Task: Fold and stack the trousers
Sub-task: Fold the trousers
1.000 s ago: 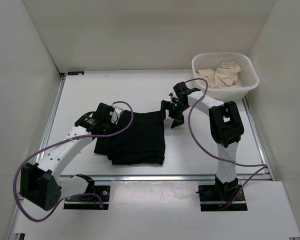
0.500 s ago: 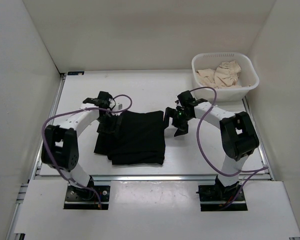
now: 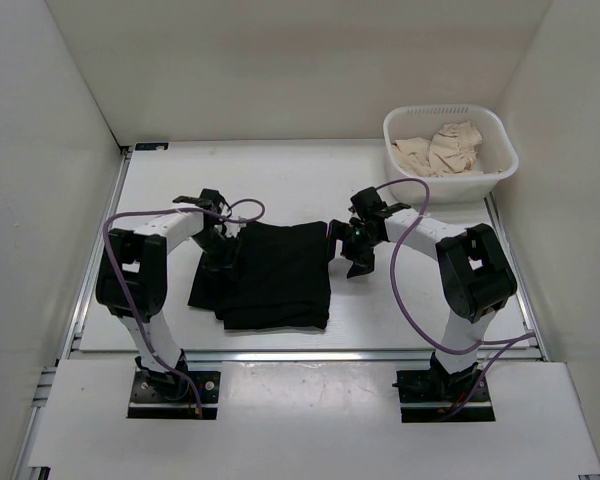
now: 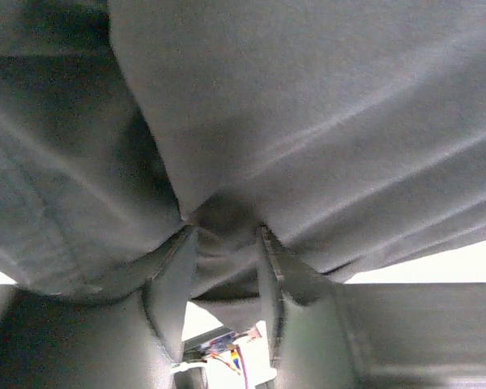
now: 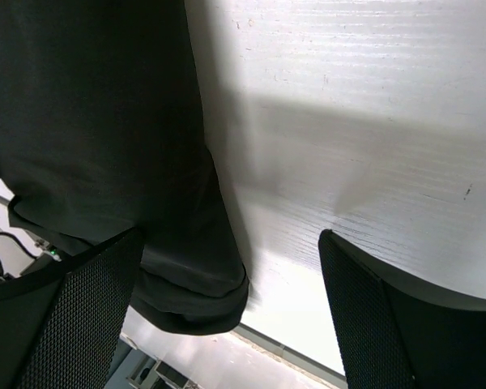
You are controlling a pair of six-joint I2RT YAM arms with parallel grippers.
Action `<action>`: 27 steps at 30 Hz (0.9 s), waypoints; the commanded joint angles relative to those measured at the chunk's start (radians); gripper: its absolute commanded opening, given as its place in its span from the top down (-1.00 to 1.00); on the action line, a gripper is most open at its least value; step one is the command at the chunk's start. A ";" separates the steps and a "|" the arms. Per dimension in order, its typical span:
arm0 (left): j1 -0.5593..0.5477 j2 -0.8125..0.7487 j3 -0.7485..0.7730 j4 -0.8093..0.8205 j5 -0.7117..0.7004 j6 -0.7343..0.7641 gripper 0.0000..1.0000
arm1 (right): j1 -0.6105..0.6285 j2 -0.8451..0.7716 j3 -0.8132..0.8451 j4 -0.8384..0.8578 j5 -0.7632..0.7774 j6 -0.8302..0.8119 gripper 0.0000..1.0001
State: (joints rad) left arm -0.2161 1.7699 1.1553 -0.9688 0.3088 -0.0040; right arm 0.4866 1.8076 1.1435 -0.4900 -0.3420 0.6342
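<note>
1. The left gripper (image 3: 220,248) is partly open over the left part of the folded trousers (image 3: 280,275).
2. The right gripper (image 3: 349,255) has its fingers spread, with the trousers' right edge just beside them.
3. Beyond and right of those fingers, a white basket (image 3: 501,166) holds beige cloth (image 3: 442,146).
4. White table (image 3: 280,180), white walls (image 3: 280,70).

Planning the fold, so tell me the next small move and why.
Probably close the open right gripper on the far right corner of the plain black soft-fabric trousers: the left gripper is partly open over fabric on its side, while the right's spread fingers only frame the fabric edge.
</note>
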 commanded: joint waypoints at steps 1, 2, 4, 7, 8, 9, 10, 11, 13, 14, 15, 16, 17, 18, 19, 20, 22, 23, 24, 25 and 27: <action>0.000 0.023 0.035 -0.001 0.024 0.004 0.01 | 0.006 -0.027 -0.007 0.016 0.009 0.010 -0.85; 0.000 0.036 0.035 -0.001 0.012 0.004 -0.08 | 0.006 -0.027 -0.007 0.016 0.009 0.010 -0.85; 0.009 0.036 0.046 -0.001 0.012 0.004 -0.22 | 0.006 -0.027 -0.007 0.005 0.009 0.010 -0.85; 0.009 0.045 0.046 -0.001 -0.007 0.004 -0.32 | 0.006 -0.027 -0.007 -0.004 0.018 0.001 -0.85; 0.009 0.045 0.046 -0.001 -0.007 0.004 -0.32 | 0.006 -0.027 -0.007 -0.004 0.018 0.001 -0.85; 0.009 0.045 0.046 -0.001 -0.007 0.004 -0.35 | 0.006 -0.027 -0.007 -0.004 0.018 0.001 -0.85; 0.009 0.045 0.046 -0.001 -0.007 0.004 -0.35 | 0.006 -0.027 -0.007 -0.004 0.018 0.001 -0.85; 0.009 0.054 0.035 -0.001 0.013 0.004 -0.28 | 0.006 -0.027 -0.007 -0.004 0.018 0.001 -0.85; 0.009 0.063 0.035 -0.010 0.039 0.004 -0.01 | 0.006 -0.027 -0.007 -0.004 0.018 0.001 -0.85; -0.003 0.063 0.035 -0.019 0.039 0.004 0.20 | 0.006 -0.027 -0.007 -0.004 0.018 0.001 -0.85; -0.003 0.063 0.035 -0.019 0.039 0.004 0.55 | 0.006 -0.027 -0.007 -0.004 0.018 0.001 -0.85; -0.017 0.063 0.044 -0.019 0.030 0.004 0.72 | 0.006 -0.018 -0.007 -0.004 0.018 0.001 -0.85; -0.017 0.051 0.044 -0.019 0.030 0.004 0.72 | 0.006 -0.017 -0.007 -0.004 0.018 0.001 -0.85; -0.017 0.042 0.055 -0.019 0.030 0.004 0.72 | 0.006 -0.017 -0.007 -0.004 0.018 0.001 -0.85; -0.017 0.042 0.055 -0.019 0.030 0.004 0.72 | 0.006 -0.017 -0.007 -0.004 0.018 0.001 -0.85; -0.017 0.028 0.064 -0.031 0.030 0.004 0.72 | 0.006 -0.017 -0.007 -0.004 0.018 0.001 -0.85; -0.017 0.013 0.075 -0.056 0.012 0.004 0.72 | 0.006 -0.017 -0.007 -0.004 0.018 0.001 -0.85; -0.017 -0.013 0.087 -0.065 0.012 0.004 0.72 | 0.006 -0.017 -0.007 -0.004 0.018 0.001 -0.85; -0.017 -0.023 0.087 -0.065 0.012 0.004 0.72 | 0.006 -0.017 -0.007 -0.004 0.018 0.001 -0.85; -0.017 -0.032 0.115 -0.083 0.012 0.004 0.72 | 0.006 -0.017 -0.016 -0.004 0.018 0.001 -0.85; -0.017 -0.046 0.159 -0.134 0.024 0.004 0.72 | 0.006 -0.017 -0.016 0.005 0.028 0.001 -0.85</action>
State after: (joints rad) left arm -0.2310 1.8069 1.2369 -1.0492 0.3145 -0.0044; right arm 0.4866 1.8076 1.1393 -0.4904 -0.3328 0.6373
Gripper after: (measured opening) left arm 0.146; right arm 0.927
